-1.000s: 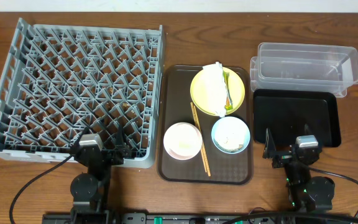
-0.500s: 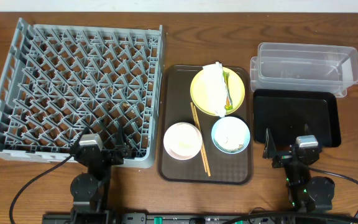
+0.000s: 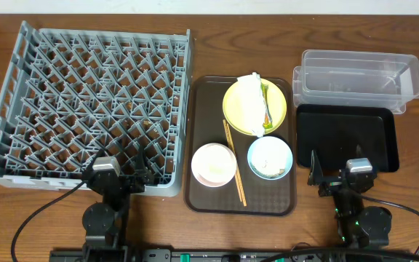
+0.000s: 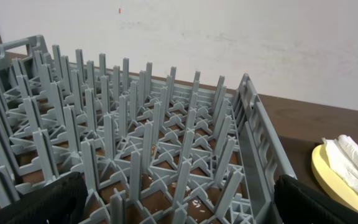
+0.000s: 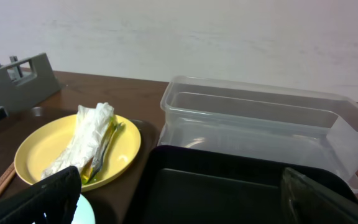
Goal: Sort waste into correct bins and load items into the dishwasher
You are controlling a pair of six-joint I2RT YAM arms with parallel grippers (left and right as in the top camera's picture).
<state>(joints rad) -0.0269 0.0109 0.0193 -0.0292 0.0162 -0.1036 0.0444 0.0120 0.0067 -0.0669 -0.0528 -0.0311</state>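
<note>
Hovering at the near edge of the surface (image 3: pixel 195 29), the left pincer (image 3: pixel 118 177) and right pincer (image 3: pixel 338 178) stand wide open and empty; sorting looks unstarted. The crumpled white paper napkin (image 3: pixel 252 102) lies on the round yellow plate (image 3: pixel 235 109), so reaching there seems next.

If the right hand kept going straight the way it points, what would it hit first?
Probably the near wall of the clear tub; the open right hand looks to be just above the black tray. If lower, that tray first.
</note>
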